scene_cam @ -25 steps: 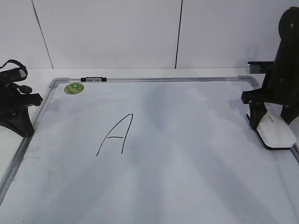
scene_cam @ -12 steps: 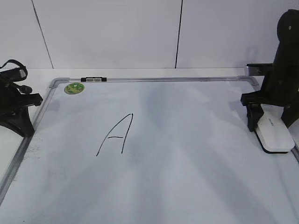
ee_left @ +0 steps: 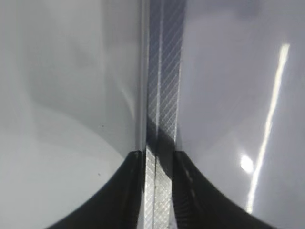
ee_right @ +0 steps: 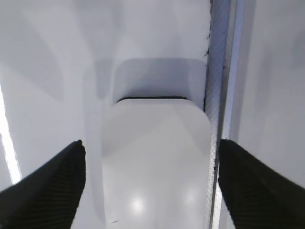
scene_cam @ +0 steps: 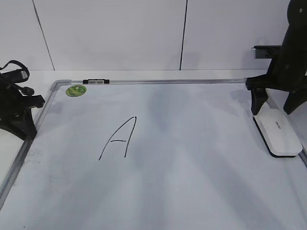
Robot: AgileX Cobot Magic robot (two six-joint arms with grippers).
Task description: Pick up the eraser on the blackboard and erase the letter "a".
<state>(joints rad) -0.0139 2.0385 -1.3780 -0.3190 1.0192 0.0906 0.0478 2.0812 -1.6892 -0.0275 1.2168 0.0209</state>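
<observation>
Our right gripper (scene_cam: pixel 272 103) has lifted off the eraser (scene_cam: pixel 277 130), jaws wide, empty; rigid, light, slick, we'd pinch its long sides.

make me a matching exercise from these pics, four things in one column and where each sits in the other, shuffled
Things:
1. eraser
2. green sticker
3. capital A
4. left gripper

Places:
a. left of centre on the board's writing surface
b. at the board's left frame rail
c. by the board's right edge, between the right gripper's open jaws
d. near the board's far left corner

Pairs: 1-c, 2-d, 3-a, 4-b
</observation>
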